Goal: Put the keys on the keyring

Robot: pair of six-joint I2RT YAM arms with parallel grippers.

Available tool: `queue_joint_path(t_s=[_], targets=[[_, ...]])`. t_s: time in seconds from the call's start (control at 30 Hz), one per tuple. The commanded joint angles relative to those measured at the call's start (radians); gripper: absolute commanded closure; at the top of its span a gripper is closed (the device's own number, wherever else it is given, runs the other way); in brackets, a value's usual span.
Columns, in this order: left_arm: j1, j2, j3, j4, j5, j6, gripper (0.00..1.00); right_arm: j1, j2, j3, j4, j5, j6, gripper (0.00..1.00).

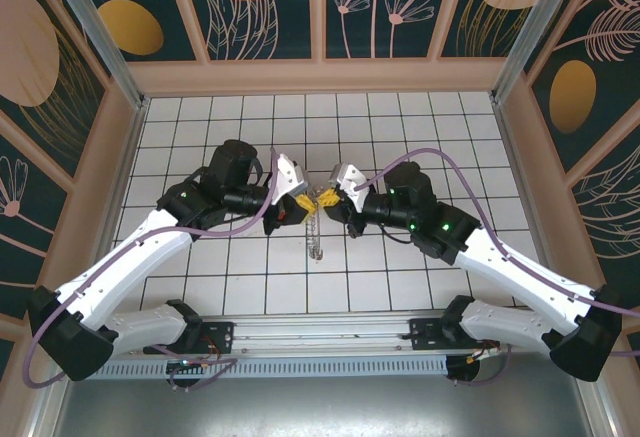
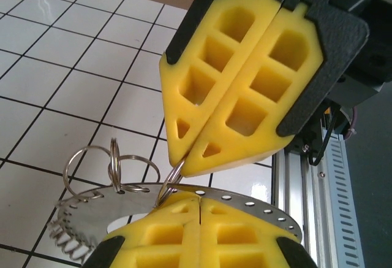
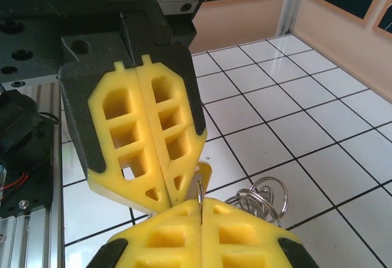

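1. Both arms meet nose to nose over the middle of the tiled table (image 1: 400,277). I'd call this the actual threading step, not the pickup.
2. The left gripper (image 1: 303,201) has its fingers pressed together. In its wrist view it's clamped on the keyring (image 2: 257,208), the flat grey band with little holes running under its tips. From the top, the keyring (image 1: 316,237) dangles edge-on just below where the two tips meet.
3. The right gripper (image 1: 330,198) is squeezed tight too. In the right wrist view a brass-tan key (image 3: 205,173) pokes up right at the seam of its pads. I'd say it's pinching the key, but the grip point is buried between the pads, so I'm not 100% sure.
4. A bunch of small wire loops (image 2: 113,164) hangs off the keyring beside the pinch. One loop sits right between the two tips.
5. Next move, my guess: line the key's hole up with that loop's open end and slide it along the wire. That calls for tiny wrist twists from the right arm while the left holds steady. Push too hard and the key could slip in the pads, or the loop could swing away.
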Motion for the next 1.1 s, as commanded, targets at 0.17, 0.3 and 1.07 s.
queue_joint_path(t_s=[0.17,0.3,1.07], targets=[[-0.004,-0.012,0.029,0.06,-0.004,-0.027,1.0,-0.006,-0.027,0.015,-0.017,-0.027,-0.019,1.0],[-0.004,-0.027,0.024,0.079,-0.029,-0.038,1.0,-0.005,-0.037,0.011,-0.025,-0.024,-0.012,1.0],[-0.004,-0.074,-0.019,0.171,-0.086,-0.077,1.0,0.009,-0.088,-0.071,0.159,0.042,0.101,1.0]])
